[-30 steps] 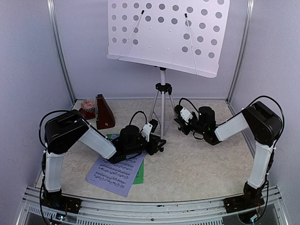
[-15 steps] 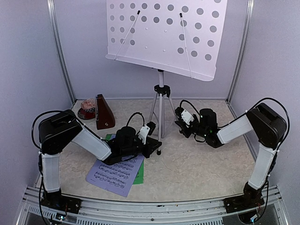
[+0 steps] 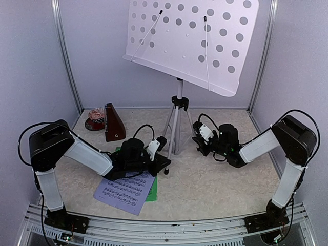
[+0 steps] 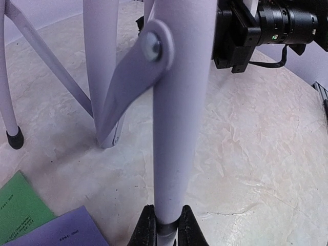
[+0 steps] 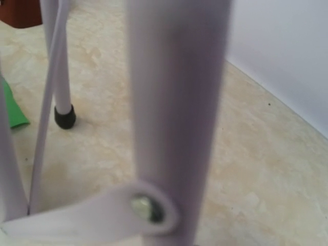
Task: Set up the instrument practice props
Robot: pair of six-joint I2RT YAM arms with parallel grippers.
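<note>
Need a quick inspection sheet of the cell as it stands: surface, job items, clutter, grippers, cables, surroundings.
Surface: beige mottled table, nothing amiss seen.
Job's things: music stand on its tripod mid-table, no sheet on its desk; lavender sheet lying over green sheet, front left; metronome back left.
Clutter: reddish round item left of the metronome.
Grippers: left gripper jaws clamped low on a stand leg; right gripper closed on the opposite leg, as far as visible.
Cables: black loops at both wrists, none seen snagged.
Surroundings: pale walls, metal corner posts, rail at near edge.
</note>
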